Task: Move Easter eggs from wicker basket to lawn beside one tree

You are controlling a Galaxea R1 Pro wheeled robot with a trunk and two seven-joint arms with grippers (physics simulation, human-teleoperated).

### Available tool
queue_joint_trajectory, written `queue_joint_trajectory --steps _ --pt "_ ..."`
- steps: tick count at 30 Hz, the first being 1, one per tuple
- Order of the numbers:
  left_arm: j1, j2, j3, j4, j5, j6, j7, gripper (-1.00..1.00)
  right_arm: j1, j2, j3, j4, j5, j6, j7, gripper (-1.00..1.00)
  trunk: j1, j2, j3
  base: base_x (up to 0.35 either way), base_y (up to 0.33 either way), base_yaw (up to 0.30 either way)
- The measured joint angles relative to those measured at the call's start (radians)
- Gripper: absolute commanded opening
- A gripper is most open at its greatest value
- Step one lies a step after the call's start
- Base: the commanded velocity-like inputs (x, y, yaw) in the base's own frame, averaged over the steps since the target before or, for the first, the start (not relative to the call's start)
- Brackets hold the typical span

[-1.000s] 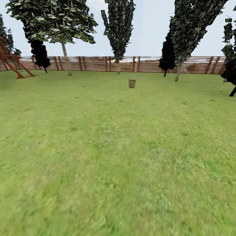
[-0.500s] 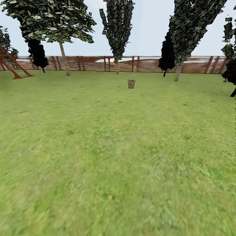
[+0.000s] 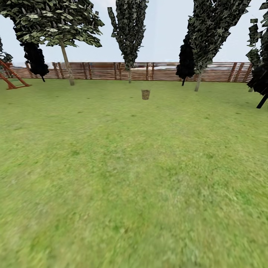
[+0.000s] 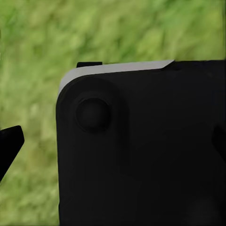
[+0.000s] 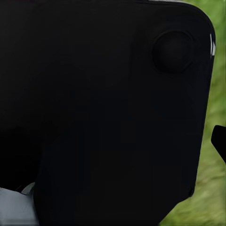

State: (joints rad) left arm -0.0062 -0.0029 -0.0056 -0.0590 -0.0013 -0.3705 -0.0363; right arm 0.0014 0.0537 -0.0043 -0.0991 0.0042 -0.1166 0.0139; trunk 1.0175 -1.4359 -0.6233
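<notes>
Brown wicker basket [image 3: 145, 94] stands far off on the lawn [image 3: 134, 178], nearly dead ahead, well short of the fence [image 3: 156, 72]; neither arm is nearer. Eggs too small to tell. Whether the fingers are apart or together, I cannot tell.

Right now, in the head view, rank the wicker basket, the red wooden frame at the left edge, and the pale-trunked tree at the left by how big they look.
1. The tree, tallest by far.
2. The red frame, cut by the picture's edge.
3. The wicker basket, smallest.
All stand far off at differing distances, so this ranks apparent size alone.
</notes>
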Motion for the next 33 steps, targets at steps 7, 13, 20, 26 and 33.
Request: queue_joint_trajectory --steps 7,13,20,26,33 --pt "0.0 0.0 0.001 0.0 0.001 -0.001 0.0 1.0 0.0 0.001 0.0 0.0 0.0 -0.001 0.0 1.0 -0.027 0.049 0.022 0.002 0.0 -0.001" --pt "0.0 0.0 0.001 0.001 0.003 -0.001 0.0 1.0 0.0 0.001 0.001 -0.001 0.0 -0.001 0.0 1.0 -0.05 0.091 0.041 0.0 0.0 0.0" --pt "0.0 0.0 0.001 0.001 0.004 -0.001 0.0 1.0 0.0 0.003 0.002 -0.002 0.0 0.001 0.0 1.0 -0.077 0.14 0.062 0.0 0.0 0.0" --pt "0.0 0.0 0.001 0.002 0.003 -0.001 0.0 1.0 0.0 0.003 0.002 -0.003 0.0 0.004 0.0 1.0 -0.1 0.182 0.074 0.0 0.0 -0.036" --pt "0.0 0.0 0.001 0.002 0.003 -0.001 0.0 1.0 0.0 0.003 0.002 -0.002 0.0 0.006 0.0 1.0 -0.127 0.231 0.085 0.0 0.0 -0.095"
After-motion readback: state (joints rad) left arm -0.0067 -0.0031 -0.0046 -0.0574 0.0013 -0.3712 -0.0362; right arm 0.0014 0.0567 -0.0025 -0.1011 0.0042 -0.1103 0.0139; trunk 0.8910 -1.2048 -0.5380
